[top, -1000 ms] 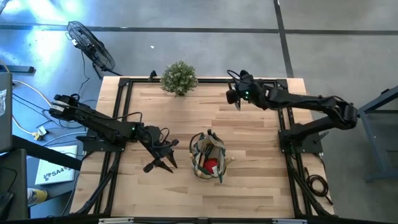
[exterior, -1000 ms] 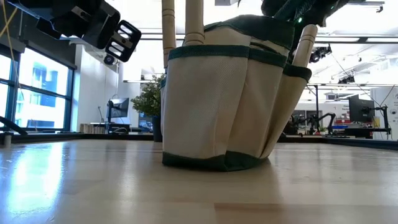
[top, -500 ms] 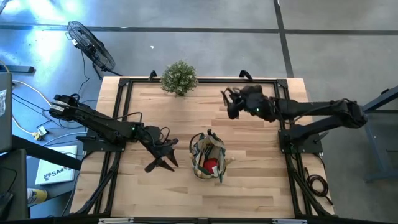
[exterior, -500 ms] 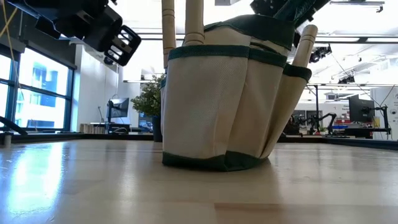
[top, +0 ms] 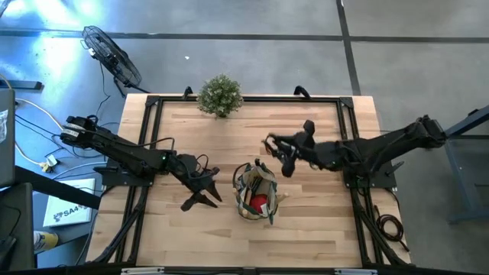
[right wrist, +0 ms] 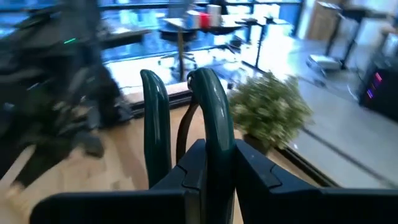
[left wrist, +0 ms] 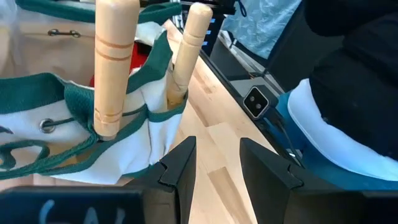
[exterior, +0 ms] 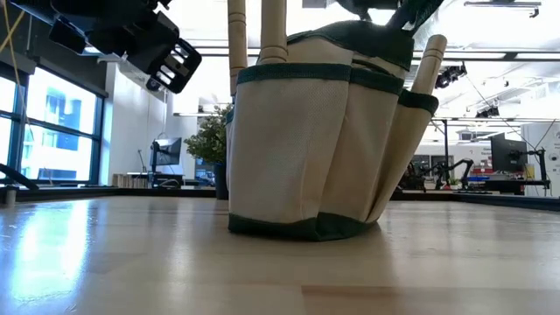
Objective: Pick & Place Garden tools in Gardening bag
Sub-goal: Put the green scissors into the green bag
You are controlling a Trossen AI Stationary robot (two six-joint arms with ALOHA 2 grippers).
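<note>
The gardening bag (top: 256, 192) stands upright on its base on the table's near middle. Wooden tool handles (left wrist: 115, 62) stick up from its side pockets, and something red (top: 260, 203) lies inside. My right gripper (top: 294, 151) hovers just beyond the bag's far right side, shut on green-handled pruners (right wrist: 211, 106). My left gripper (left wrist: 214, 168) hangs open at the bag's left with nothing between its fingers. It also shows high up in the low view (exterior: 175, 59). In the low view the bag (exterior: 319, 140) fills the middle. My right gripper pinches the pruners between its two fingers, low on one green handle (right wrist: 214, 146). Both handles stick out ahead, past the fingertips. The pruners' head is hidden behind the fingers. The fingers reach nearly level from the table's right side. The pruners are lifted clear of the table.
A bushy potted plant (top: 221, 95) stands at the table's far edge, left of middle. Black frame rails (top: 153, 145) run along the table's sides. A fan (top: 114, 57) stands on the floor beyond the far left corner. Bare wood lies near and right of the bag.
My right gripper has swung from the table's far edge toward the near side and the bag, rising a little and turning, with the pruners still in its hold. My left gripper has rolled slightly in place. The bag has not moved.
</note>
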